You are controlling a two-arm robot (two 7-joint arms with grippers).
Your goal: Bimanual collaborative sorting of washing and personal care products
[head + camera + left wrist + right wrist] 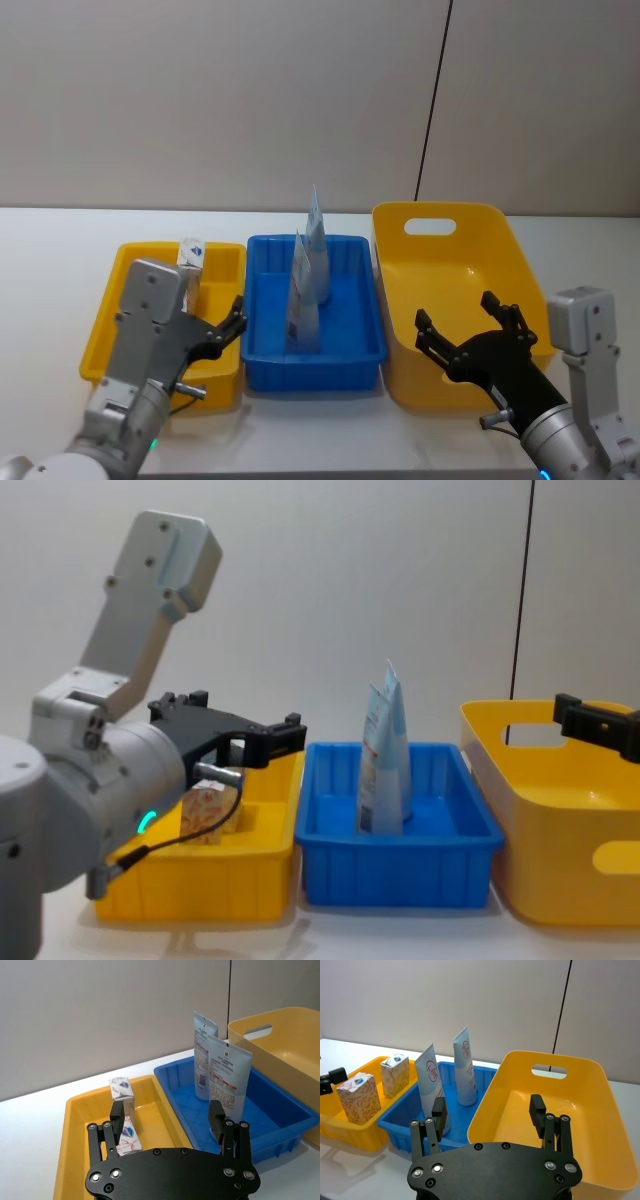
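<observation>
two boxes (pixel 359 1097), two tubes (pixel 431 1080), three bins (pixel 600 1125)

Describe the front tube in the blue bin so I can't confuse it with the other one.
Find the blue bin, flanked by a shallow yellow bin and a deep yellow bin. Two pale-blue squeeze tubes stand upright in it: the front tube is the one nearer the robot, slightly toward its left, while the rear tube stands behind it.

1. I'm seeing the boxes (pixel 359 1097): white, red floral print, blue logo on top.
2. The tubes (pixel 465 1067): pale blue with red marks.
3. The middle bin (pixel 312 375) is blue; left bin (pixel 100 340) and right bin (pixel 490 250) yellow.
</observation>
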